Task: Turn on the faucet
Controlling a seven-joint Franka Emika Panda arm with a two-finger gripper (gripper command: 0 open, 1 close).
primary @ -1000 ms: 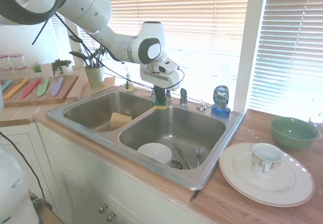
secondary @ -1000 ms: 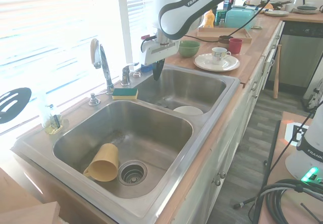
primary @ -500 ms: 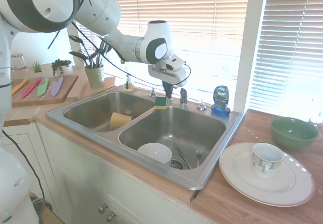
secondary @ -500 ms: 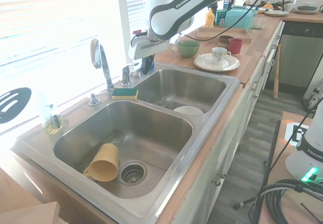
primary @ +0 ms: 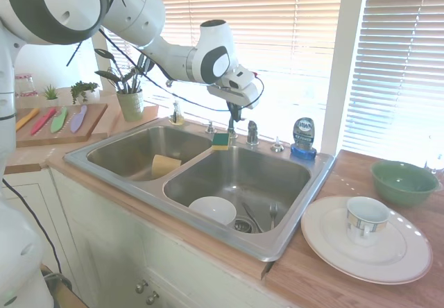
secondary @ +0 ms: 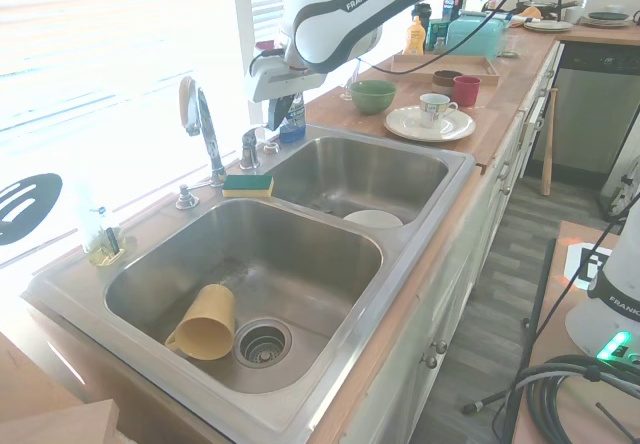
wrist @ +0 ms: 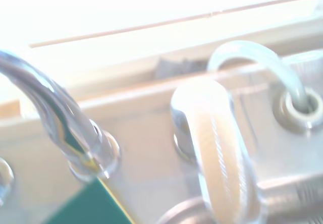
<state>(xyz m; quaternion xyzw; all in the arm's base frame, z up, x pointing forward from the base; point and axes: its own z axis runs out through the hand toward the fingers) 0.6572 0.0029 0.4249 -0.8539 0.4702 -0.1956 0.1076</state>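
One faucet (secondary: 203,129) stands on the far rim of the double sink (secondary: 400,299), behind the divider between the two basins. It consists of a tall, slim chrome gooseneck spout and a separate stubby chrome lever handle (secondary: 249,148) mounted just beside the spout base. In the wrist view the spout (wrist: 60,120) appears as a curved mirror-bright tube ending in a round base collar. The handle (wrist: 214,153) appears there as a short, rounded chrome bar, out of focus.

The gripper (primary: 233,116) hangs above the far rim, just over the faucet and apart from the handle (primary: 252,133). Its fingers read as a single narrow dark shape, so they appear pressed together with nothing between them; the view is poor.

A green-and-yellow sponge (secondary: 247,184) lies on the rim just in front of the spout base. A blue-capped dish soap bottle (primary: 303,137) stands on the rim, right of the handle.
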